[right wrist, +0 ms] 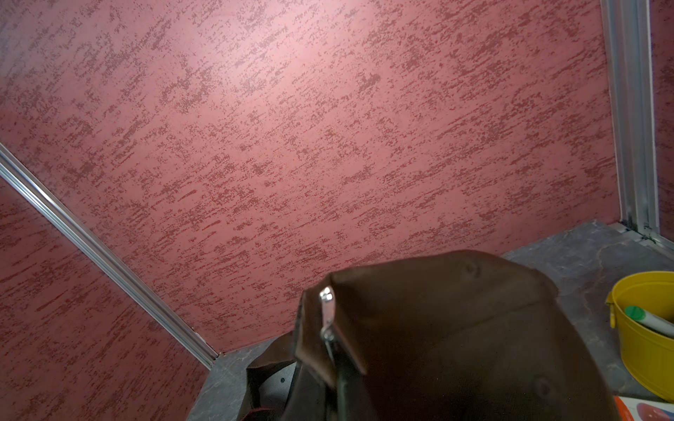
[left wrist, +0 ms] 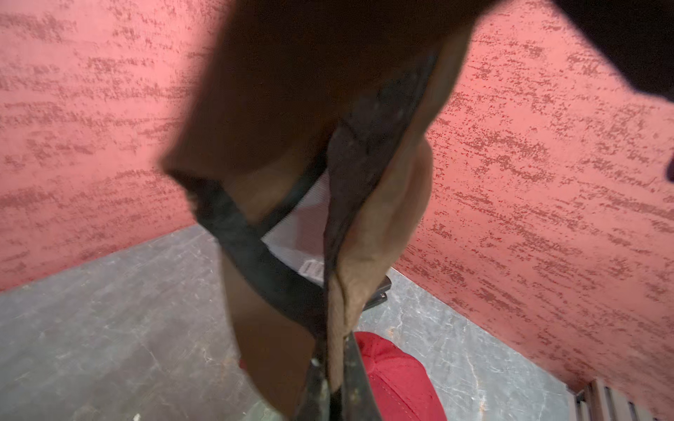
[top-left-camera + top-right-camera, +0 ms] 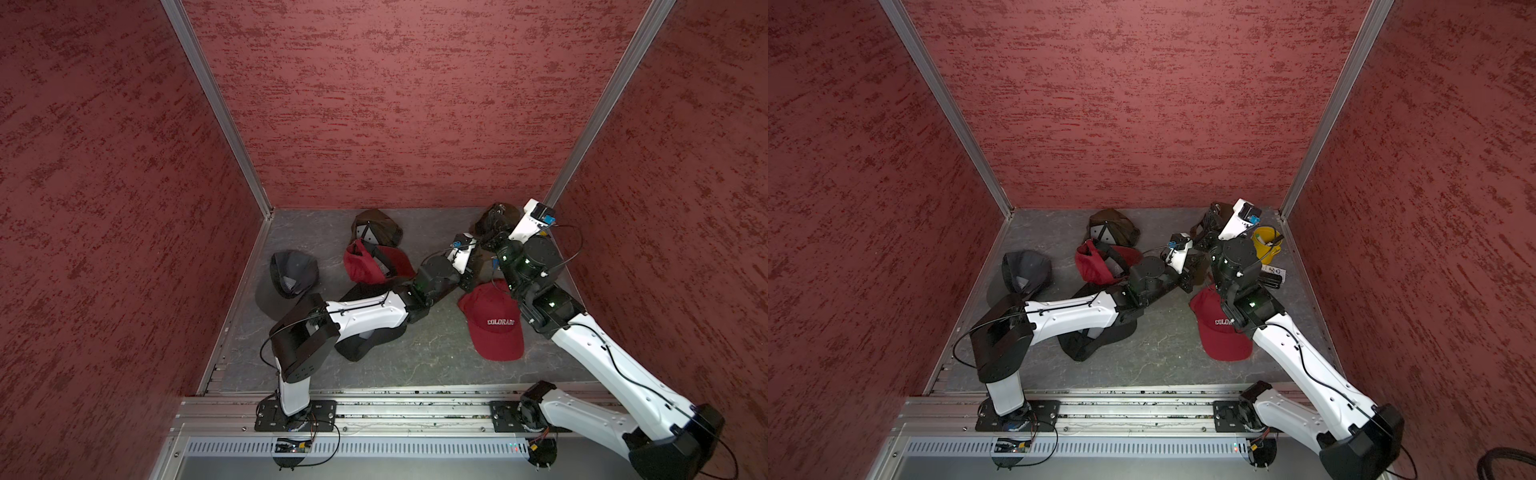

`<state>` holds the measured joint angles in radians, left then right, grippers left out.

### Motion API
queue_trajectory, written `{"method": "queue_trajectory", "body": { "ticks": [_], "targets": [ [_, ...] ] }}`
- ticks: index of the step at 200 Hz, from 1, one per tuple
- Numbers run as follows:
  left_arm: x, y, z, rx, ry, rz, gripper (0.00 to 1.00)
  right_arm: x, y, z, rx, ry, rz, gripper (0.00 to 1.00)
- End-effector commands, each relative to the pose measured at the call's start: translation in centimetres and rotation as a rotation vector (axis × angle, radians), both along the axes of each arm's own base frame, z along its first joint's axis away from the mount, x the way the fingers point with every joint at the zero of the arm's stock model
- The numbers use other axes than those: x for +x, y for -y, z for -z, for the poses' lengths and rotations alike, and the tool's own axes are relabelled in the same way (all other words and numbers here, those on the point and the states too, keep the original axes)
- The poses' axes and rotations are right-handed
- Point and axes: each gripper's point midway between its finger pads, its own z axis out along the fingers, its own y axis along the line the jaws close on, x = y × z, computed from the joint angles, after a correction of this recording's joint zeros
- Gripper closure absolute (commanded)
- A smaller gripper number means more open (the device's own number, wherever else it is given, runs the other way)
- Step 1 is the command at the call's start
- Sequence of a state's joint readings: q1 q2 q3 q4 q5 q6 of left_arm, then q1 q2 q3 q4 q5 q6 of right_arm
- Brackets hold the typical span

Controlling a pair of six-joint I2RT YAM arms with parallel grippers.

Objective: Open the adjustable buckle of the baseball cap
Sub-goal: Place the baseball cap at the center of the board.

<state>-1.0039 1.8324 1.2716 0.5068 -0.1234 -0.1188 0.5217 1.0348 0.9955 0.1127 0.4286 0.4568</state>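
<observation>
The brown baseball cap (image 3: pixel 496 217) (image 3: pixel 1216 212) hangs above the table's far right corner, held between both grippers. My left gripper (image 2: pixel 333 368) is shut on the cap's brown edge beside the black inner band (image 2: pixel 255 251); in a top view the left gripper (image 3: pixel 478 255) is below the cap. My right gripper (image 1: pixel 335 382) is shut on the brown strap just under the silver buckle (image 1: pixel 326 313), with the cap's crown (image 1: pixel 456 328) beside it. In both top views the buckle is hidden by the right gripper (image 3: pixel 494 241).
A red COLORADO cap (image 3: pixel 494 322) lies under the right arm. An upturned red cap (image 3: pixel 370 264), a grey cap (image 3: pixel 291 274), a dark cap (image 3: pixel 376 226) and a black cap (image 3: pixel 365 343) lie left of it. A yellow bucket (image 3: pixel 1266 246) stands by the right wall.
</observation>
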Motion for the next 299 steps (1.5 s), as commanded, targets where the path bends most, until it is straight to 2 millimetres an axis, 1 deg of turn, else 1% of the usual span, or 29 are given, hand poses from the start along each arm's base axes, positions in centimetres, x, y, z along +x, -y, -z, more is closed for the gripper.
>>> {"method": "queue_trajectory", "body": {
  "ticks": [1,4,7,31,39,58,67,83,111,134,168,189,208,215,250,273,282,299],
  "targets": [
    [-0.4,-0.6,-0.5,0.0,-0.006,0.024,1.0,-0.6,0.1,-1.5,0.025,0.057,-0.017,1.0],
    [-0.4,-0.7,-0.6,-0.003,-0.007,0.026,1.0,-0.6,0.1,-1.5,0.023,0.055,-0.016,1.0],
    [-0.5,-0.8,0.0,0.02,-0.026,0.027,1.0,-0.6,0.1,-1.5,0.021,0.055,-0.015,1.0],
    [-0.7,-1.6,0.3,0.016,-0.075,0.048,1.0,-0.8,0.2,-1.3,0.005,0.057,-0.015,1.0],
    [-0.9,-2.0,0.4,0.013,-0.095,0.057,1.0,-1.0,0.0,-1.4,-0.009,0.065,-0.027,0.93],
    [-1.2,-3.2,0.8,-0.002,-0.167,0.074,1.0,-1.7,-0.5,-1.7,-0.059,0.106,-0.073,0.74],
    [-1.5,-3.8,1.1,-0.012,-0.206,0.086,1.0,-2.0,-0.8,-1.7,-0.086,0.119,-0.092,0.67],
    [-1.7,-5.1,1.2,-0.038,-0.259,0.092,1.0,-2.2,-1.1,-1.6,-0.131,0.122,-0.111,0.6],
    [-2.3,-6.7,1.3,-0.061,-0.315,0.094,1.0,-2.6,-1.4,-1.4,-0.186,0.117,-0.132,0.53],
    [-2.7,-8.1,1.6,-0.104,-0.377,0.096,1.0,-3.1,-1.2,-1.4,-0.214,0.121,-0.135,0.49],
    [-4.2,-9.4,2.3,-0.175,-0.481,0.123,1.0,-4.0,-0.4,-0.9,-0.239,0.115,-0.117,0.47],
    [-4.9,-10.4,3.2,-0.242,-0.55,0.119,1.0,-4.4,-0.1,-0.4,-0.241,0.099,-0.118,0.46],
    [-5.4,-11.2,4.7,-0.26,-0.595,0.094,1.0,-4.7,-0.1,0.3,-0.235,0.086,-0.131,0.46],
    [-5.5,-11.2,4.4,-0.287,-0.585,0.096,1.0,-4.7,-0.2,0.6,-0.231,0.078,-0.136,0.45],
    [-6.5,-10.9,5.9,-0.35,-0.653,0.099,1.0,-4.9,-0.8,2.1,-0.212,0.034,-0.181,0.44],
    [-7.4,-10.9,7.8,-0.41,-0.71,0.085,1.0,-5.3,-0.6,2.5,-0.193,0.033,-0.184,0.44],
    [-7.7,-10.8,9.0,-0.424,-0.744,0.082,1.0,-5.5,-0.6,2.6,-0.186,0.034,-0.187,0.43],
    [-8.4,-10.0,10.2,-0.463,-0.766,0.112,1.0,-5.6,-0.5,2.8,-0.185,0.029,-0.189,0.43]
  ]
}}
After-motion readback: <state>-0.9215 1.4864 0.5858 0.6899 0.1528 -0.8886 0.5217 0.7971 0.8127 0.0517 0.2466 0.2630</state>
